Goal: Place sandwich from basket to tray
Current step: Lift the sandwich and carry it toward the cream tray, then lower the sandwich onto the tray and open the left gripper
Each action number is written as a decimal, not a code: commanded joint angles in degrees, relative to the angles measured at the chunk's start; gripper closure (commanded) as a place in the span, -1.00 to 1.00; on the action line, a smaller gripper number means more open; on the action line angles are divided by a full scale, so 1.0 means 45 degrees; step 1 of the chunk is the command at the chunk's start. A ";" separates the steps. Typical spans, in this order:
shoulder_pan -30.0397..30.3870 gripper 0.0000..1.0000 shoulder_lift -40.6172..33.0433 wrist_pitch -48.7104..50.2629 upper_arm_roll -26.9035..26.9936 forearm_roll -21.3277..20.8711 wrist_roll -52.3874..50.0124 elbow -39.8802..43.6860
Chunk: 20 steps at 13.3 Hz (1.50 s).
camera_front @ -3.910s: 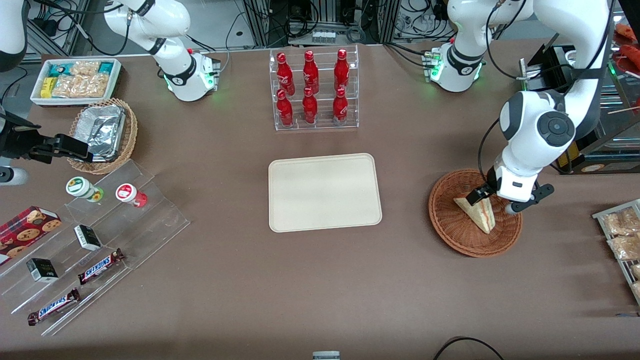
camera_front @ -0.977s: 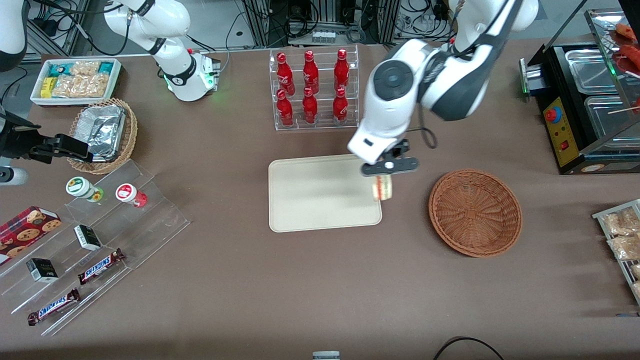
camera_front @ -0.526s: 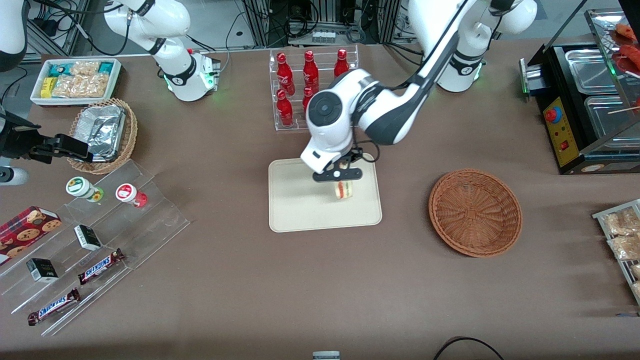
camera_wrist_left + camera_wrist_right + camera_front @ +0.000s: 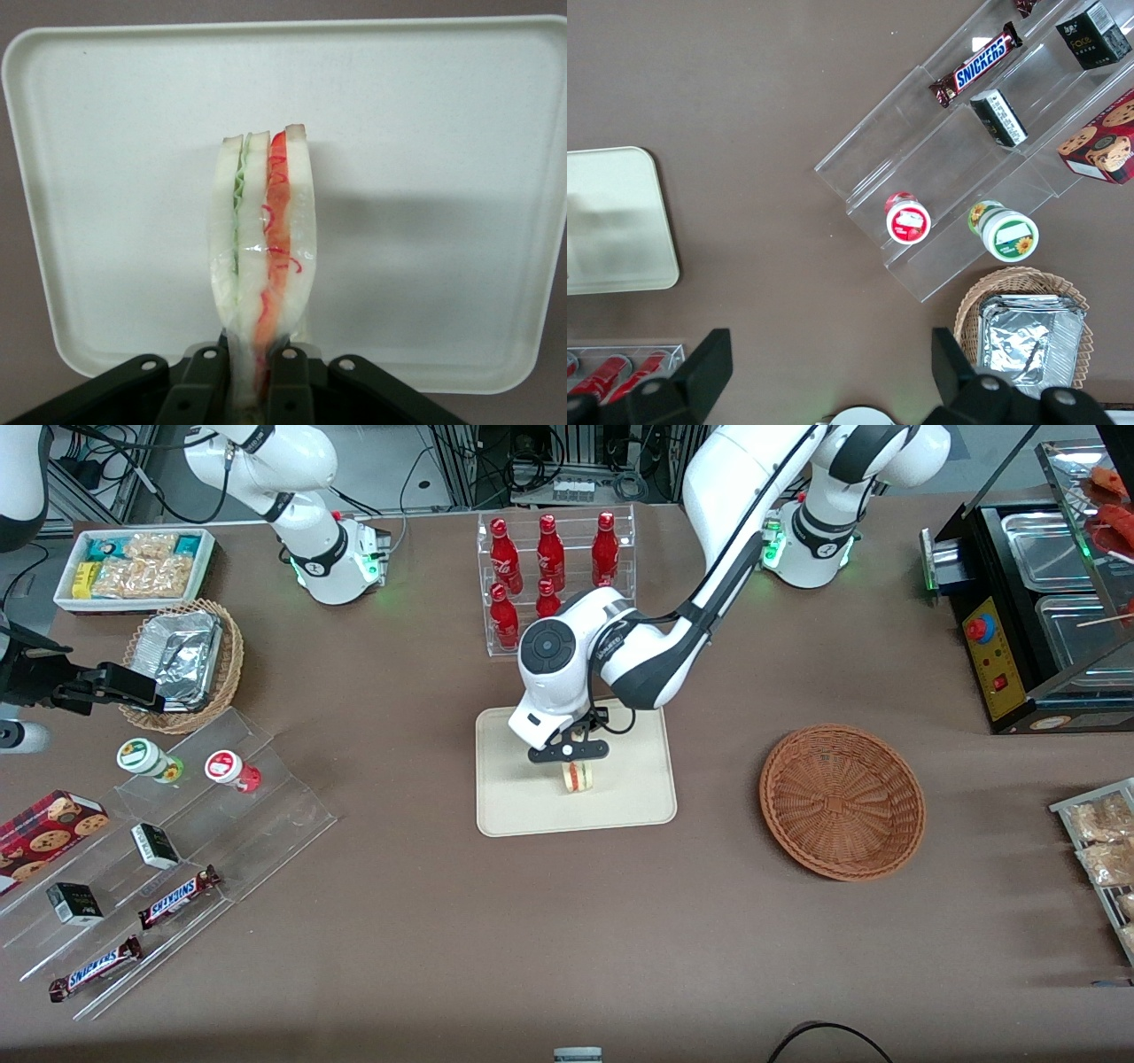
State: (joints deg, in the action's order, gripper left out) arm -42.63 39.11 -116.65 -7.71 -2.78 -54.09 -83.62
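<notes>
My gripper [image 4: 573, 755] hangs over the middle of the tray [image 4: 505, 806], jaws clamped on the sandwich [image 4: 263, 257], cut edge pointing down at it; basket [image 4: 842, 802] sits well apart to my left on the tabletop.

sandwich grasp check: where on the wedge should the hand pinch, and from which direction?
Across the flat bread faces at one end of the wedge, coming from above, as the hand does now over the tray. The sandwich is thin, with broad parallel faces, so the fingers press flat on bread while the filling edge stays clear. Judging by that shape, pinching the layered edges would likely slip.
</notes>
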 commanded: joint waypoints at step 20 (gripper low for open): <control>0.0819 -0.99 -0.2749 0.3297 0.0249 -0.0182 -0.0227 0.0301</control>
State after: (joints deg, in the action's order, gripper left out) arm -40.62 31.39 -105.77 -6.47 -2.94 -54.44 -80.63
